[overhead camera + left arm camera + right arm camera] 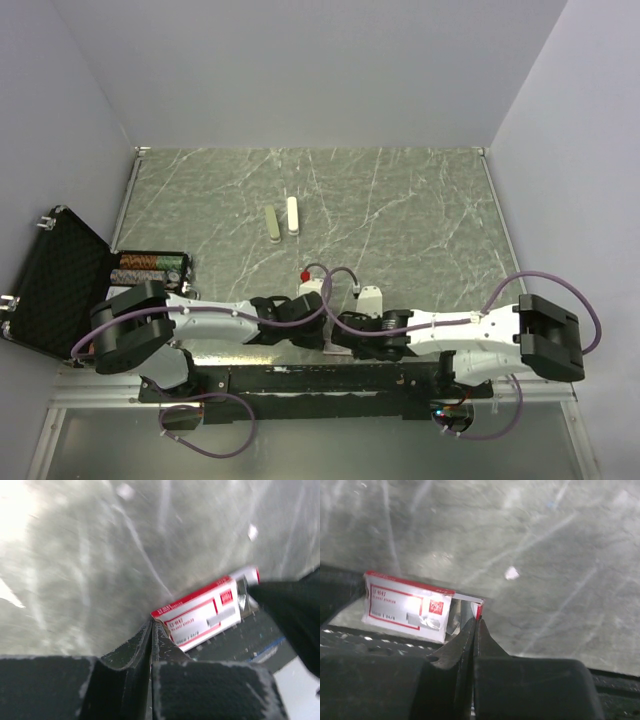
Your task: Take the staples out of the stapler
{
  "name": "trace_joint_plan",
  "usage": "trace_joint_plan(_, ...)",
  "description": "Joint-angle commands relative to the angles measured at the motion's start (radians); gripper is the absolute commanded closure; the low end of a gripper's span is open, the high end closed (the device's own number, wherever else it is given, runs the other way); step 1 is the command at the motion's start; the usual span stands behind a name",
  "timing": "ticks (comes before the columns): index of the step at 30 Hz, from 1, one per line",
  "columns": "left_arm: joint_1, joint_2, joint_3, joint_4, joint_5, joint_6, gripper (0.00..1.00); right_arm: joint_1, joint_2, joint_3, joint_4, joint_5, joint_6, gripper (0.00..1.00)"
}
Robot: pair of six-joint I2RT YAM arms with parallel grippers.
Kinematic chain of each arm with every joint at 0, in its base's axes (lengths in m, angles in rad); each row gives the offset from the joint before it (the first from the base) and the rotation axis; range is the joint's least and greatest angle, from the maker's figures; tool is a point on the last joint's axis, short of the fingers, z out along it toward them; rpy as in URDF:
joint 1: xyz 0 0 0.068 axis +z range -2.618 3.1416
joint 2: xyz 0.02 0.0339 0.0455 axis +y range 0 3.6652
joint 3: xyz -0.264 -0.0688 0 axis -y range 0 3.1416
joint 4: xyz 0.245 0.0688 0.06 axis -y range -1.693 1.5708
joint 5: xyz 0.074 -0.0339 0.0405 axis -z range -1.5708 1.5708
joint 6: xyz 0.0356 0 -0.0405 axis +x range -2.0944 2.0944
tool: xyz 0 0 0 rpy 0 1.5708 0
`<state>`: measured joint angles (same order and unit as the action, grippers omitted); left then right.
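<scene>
Two pale staplers lie side by side mid-table, a greenish one and a white one, far from both grippers. No loose staples show on the table. My left gripper is shut on one end of a red-and-white cardboard box, low at the near edge. My right gripper is also shut, its tips on the thin piece sticking out of the box's open end. The box also shows in the left wrist view, reaching right from the left tips. A grey strip shows inside the box's open end.
An open black case stands at the left edge, with a tray of small items beside it. Grey walls close in the marbled table at the back and sides. The black mounting rail runs along the near edge.
</scene>
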<state>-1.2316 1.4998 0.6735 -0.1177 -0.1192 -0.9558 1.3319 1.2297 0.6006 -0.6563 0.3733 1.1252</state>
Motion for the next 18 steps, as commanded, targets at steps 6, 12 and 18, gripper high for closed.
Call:
trace_joint_plan(6,0.13,0.004,0.008,-0.076,-0.051,0.068,0.89,-0.103,0.08,0.059,0.174,-0.04,-0.093,1.0)
trace_joint_plan(12,0.195,0.02,0.046,-0.054,-0.057,0.11,0.89,-0.21,0.131,0.097,0.23,-0.054,-0.165,1.0)
trace_joint_plan(18,0.244,0.056,0.1,-0.04,-0.057,0.16,0.89,-0.303,0.198,0.134,0.293,-0.077,-0.232,1.0)
